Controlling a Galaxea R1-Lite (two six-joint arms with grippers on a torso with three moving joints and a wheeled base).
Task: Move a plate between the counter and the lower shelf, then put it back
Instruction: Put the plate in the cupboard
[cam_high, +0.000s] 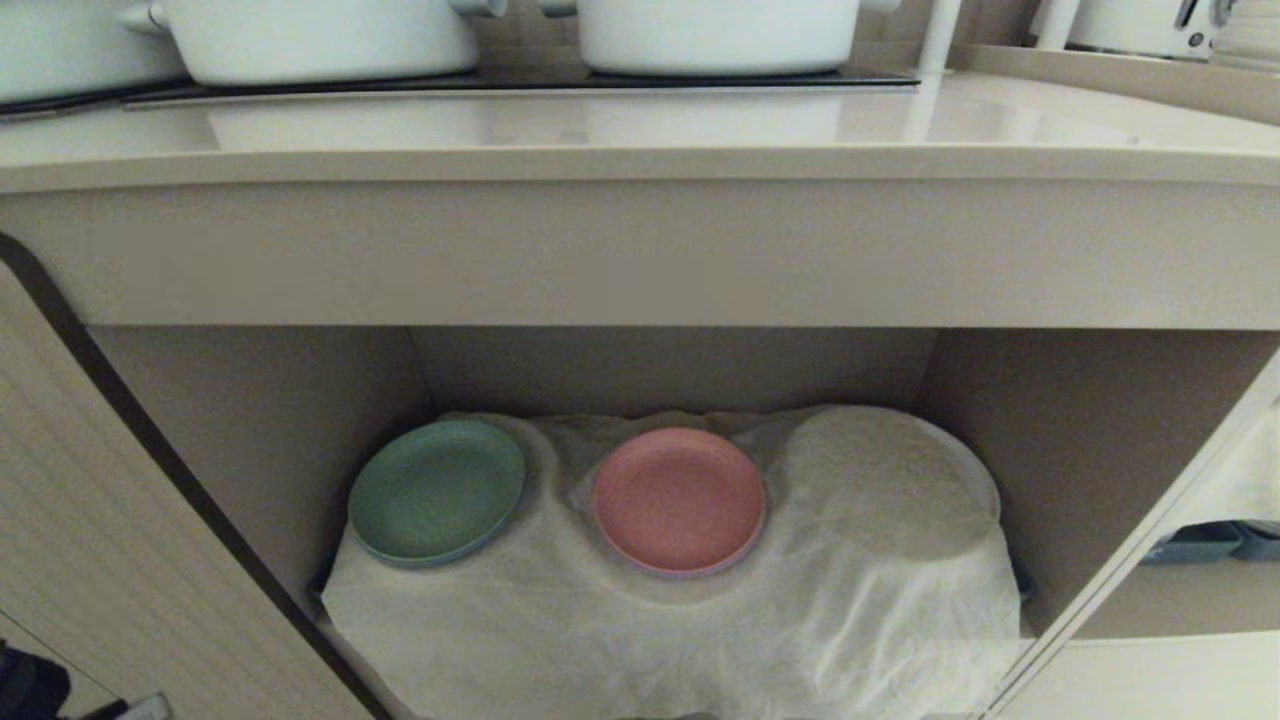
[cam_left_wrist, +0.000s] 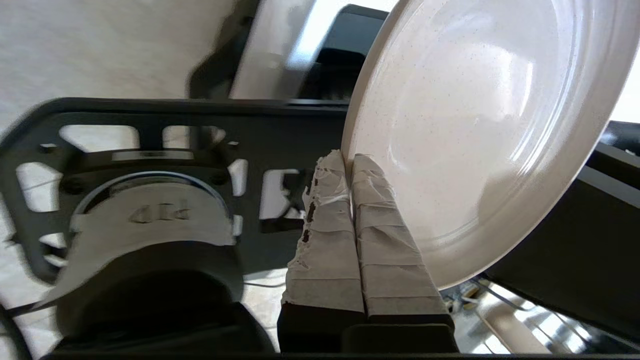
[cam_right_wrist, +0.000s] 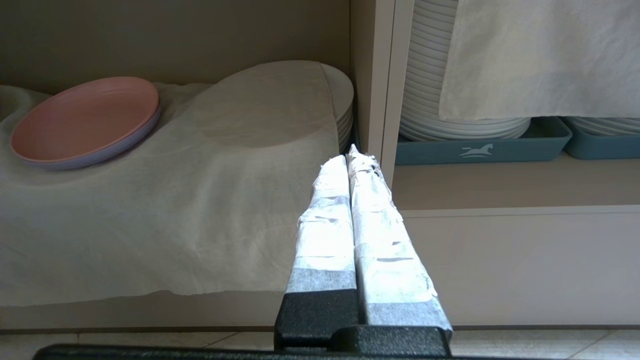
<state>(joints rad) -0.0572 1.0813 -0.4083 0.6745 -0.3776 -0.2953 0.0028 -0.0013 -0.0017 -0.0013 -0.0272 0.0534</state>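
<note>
Left wrist view: the cream plate (cam_left_wrist: 480, 125) is pinched at its rim by the left hand (cam_left_wrist: 348, 162), tilted on edge, low beside the robot's base. On the lower shelf (cam_high: 330, 420), cloth (cam_high: 880, 500) right of the pink plate (cam_high: 680, 500) is left free. The right hand (cam_right_wrist: 352, 156) is pressed shut, empty.

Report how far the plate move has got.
Done: the left gripper has its jaws shut on the rim of the cream plate, lifted clear. In hand: carrying it. Left: setting it down; the cloth on the lower shelf has on it only the green plate and pink plate.
</note>
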